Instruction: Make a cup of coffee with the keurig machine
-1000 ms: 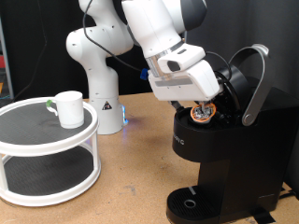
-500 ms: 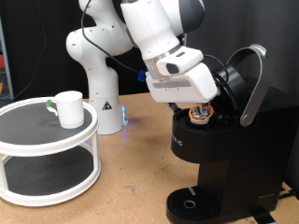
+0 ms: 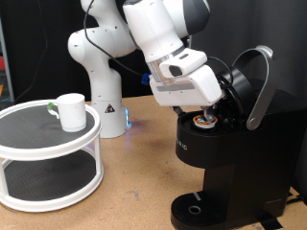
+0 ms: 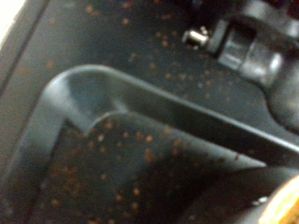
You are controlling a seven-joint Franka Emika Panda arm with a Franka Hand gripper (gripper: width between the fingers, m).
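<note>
The black keurig machine (image 3: 233, 163) stands at the exterior view's right with its silver-trimmed lid (image 3: 259, 84) hinged up. A small pod with a brownish top (image 3: 203, 121) sits at the open pod chamber. My gripper (image 3: 215, 108) hangs right over it, its dark fingers beside the pod; whether they grip it is hidden by the hand. The white mug (image 3: 70, 110) stands on the top tier of a round white stand (image 3: 38, 146) at the left. The wrist view shows blurred dark machine plastic (image 4: 121, 140) flecked with brown, and the pod's orange rim at the lower right corner.
The white arm base (image 3: 102, 96) stands behind the stand on the wooden table (image 3: 139, 182). The machine's round drip base (image 3: 195, 209) has nothing on it. The raised lid is close behind the hand.
The hand has shifted a little to the left and down over the chamber. The pod now sits slightly lower. The mug has not moved.
</note>
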